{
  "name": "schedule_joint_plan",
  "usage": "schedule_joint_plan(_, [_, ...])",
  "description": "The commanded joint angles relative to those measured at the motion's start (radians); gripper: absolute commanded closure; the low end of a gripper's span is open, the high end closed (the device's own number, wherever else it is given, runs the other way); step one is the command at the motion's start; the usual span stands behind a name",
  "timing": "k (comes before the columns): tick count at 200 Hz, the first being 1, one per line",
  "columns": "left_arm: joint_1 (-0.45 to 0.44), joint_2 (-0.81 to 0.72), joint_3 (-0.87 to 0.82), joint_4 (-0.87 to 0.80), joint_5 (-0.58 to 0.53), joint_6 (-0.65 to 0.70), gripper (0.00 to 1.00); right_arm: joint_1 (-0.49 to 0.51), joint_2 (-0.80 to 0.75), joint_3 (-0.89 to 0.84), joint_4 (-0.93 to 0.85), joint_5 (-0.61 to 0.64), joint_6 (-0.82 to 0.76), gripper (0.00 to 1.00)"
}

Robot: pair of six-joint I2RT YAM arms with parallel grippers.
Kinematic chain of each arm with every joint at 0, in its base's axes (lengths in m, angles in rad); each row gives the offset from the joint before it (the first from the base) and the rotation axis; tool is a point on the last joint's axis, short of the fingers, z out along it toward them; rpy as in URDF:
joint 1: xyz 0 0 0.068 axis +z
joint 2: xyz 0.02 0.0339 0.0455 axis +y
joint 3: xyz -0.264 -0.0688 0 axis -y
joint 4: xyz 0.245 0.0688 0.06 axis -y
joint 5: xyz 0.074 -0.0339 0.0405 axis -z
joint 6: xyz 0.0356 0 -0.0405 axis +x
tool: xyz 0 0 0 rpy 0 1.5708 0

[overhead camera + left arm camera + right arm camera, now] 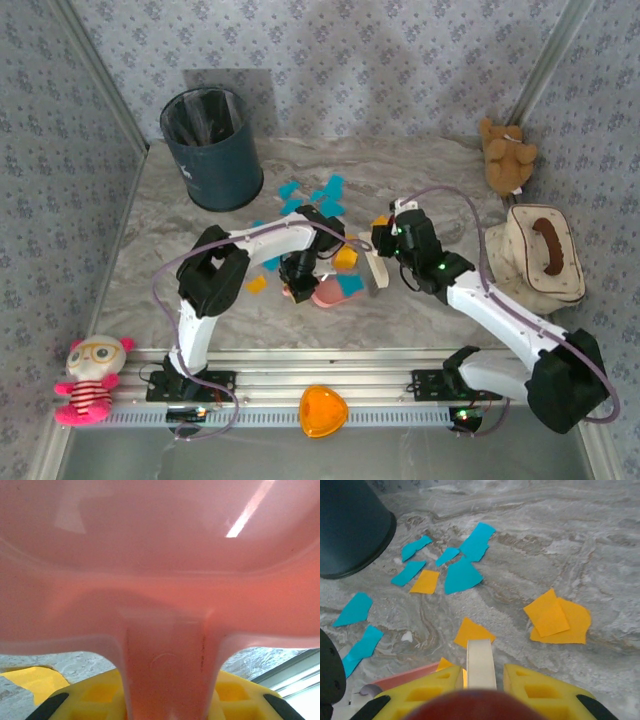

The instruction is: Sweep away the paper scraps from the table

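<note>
- The left arm (pixel 262 238) rises from its base, folds at the elbow and reaches right across the table (pixel 580 545), a grey, marble-veined top.
- The left gripper (pixel 167 702) has yellow fingers (pixel 95 695) with square pockets, clamped on the handle of a dustpan (pixel 160 555). It is glossy pink plastic, and its broad pan spreads just ahead of the fingertips.
- The paper scraps (pixel 462 575) are flat, matte, angular bits in cyan and orange. They lie on the table ahead of the right fingertips, the cyan ones further ahead and left, near a dark round bin (pixel 350 525).
- The brush (pixel 480 662) is smooth and cream, and stands between the right fingers.
- The right gripper (pixel 482 687) is closed on the brush.
- The right arm (pixel 500 315) bends at its elbow and stretches forward-left.
</note>
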Motion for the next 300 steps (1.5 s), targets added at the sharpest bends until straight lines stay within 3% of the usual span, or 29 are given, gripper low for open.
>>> schedule_joint_plan(1, [0.024,-0.047,-0.026,-0.025,-0.004,-0.029,1.00,-0.001,-0.041,0.025,-0.043,0.072,-0.026,1.00])
schedule_joint_plan(58, [0.062,-0.046,-0.028,-0.024,-0.014,-0.048,1.00,-0.064,-0.038,0.055,-0.052,0.095,-0.081,1.00])
schedule_joint_plan(101, [0.084,-0.028,-0.012,-0.022,-0.009,-0.049,1.00,-0.174,-0.019,0.090,-0.037,0.089,-0.128,1.00])
schedule_joint_plan(183, [0.104,0.015,0.059,-0.039,0.022,0.006,1.00,-0.349,0.132,0.172,0.047,0.096,-0.264,1.00])
schedule_joint_plan(234, [0.110,0.048,0.108,-0.056,0.024,0.037,1.00,-0.372,0.254,0.211,0.146,0.043,-0.339,1.00])
schedule_joint_plan(300, [0.120,0.080,0.144,-0.078,0.049,0.059,1.00,-0.332,0.354,0.259,0.156,-0.074,-0.385,1.00])
